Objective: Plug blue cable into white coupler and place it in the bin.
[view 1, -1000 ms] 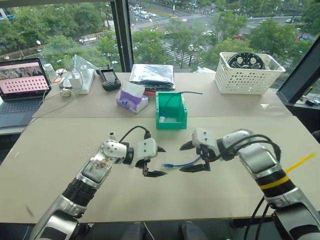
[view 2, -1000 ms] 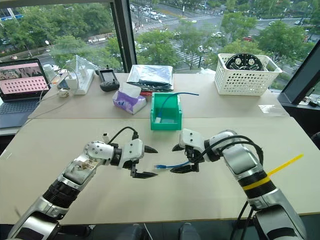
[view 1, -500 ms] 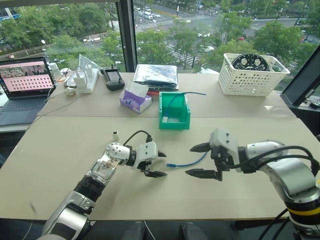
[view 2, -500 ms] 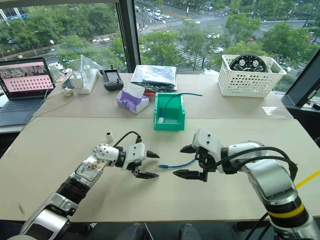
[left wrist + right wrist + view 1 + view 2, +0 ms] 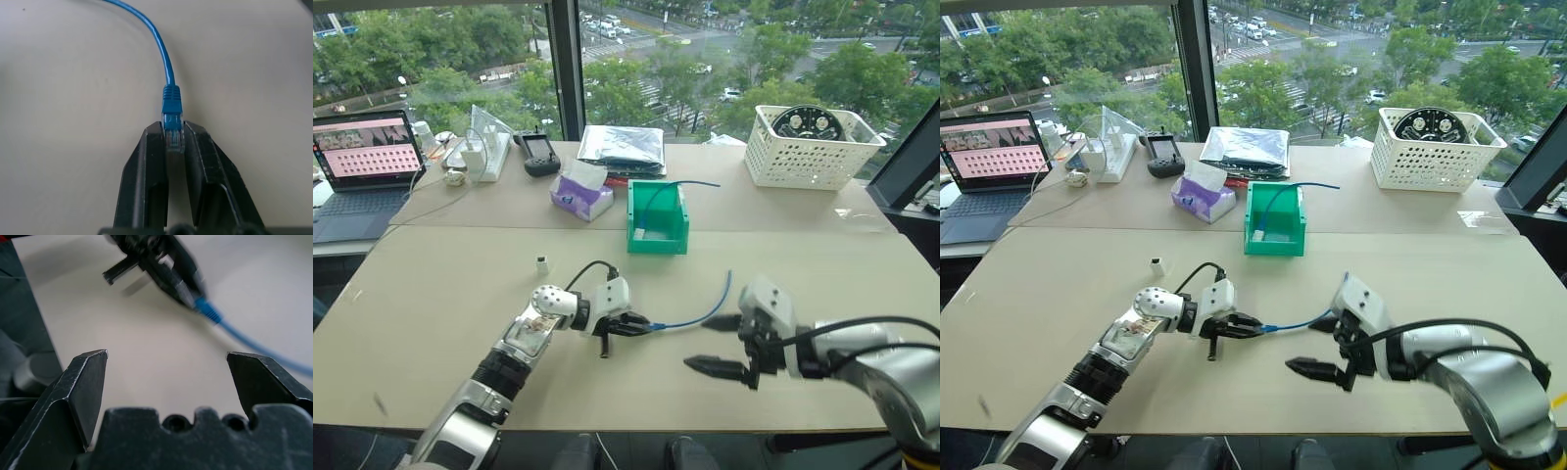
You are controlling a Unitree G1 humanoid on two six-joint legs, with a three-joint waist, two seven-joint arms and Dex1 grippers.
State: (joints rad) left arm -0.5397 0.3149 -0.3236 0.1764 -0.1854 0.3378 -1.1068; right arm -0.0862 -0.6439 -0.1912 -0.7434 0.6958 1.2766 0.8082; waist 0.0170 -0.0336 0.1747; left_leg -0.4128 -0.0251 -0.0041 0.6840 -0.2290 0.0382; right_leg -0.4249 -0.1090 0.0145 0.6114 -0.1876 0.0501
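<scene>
Early in the task, with only 1 step done:
- Green bin [image 5: 658, 217] far back on the table [image 5: 440, 323], awaiting the joined pair
- Right gripper [image 5: 724, 345] spread wide, empty, near the cable's far end
- Left gripper [image 5: 632, 326] clamped on the clear plug of the blue cable [image 5: 693, 317]
- White coupler [image 5: 542, 265] untouched, upright, well apart; plugging and binning left

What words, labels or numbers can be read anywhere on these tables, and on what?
None can be read.
Laptop: its screen shows pink rows, too small to read.
Purple tissue box: print too blurred to read.
Silver bag: no legible label.
Green bin, white basket: no text visible.
</scene>
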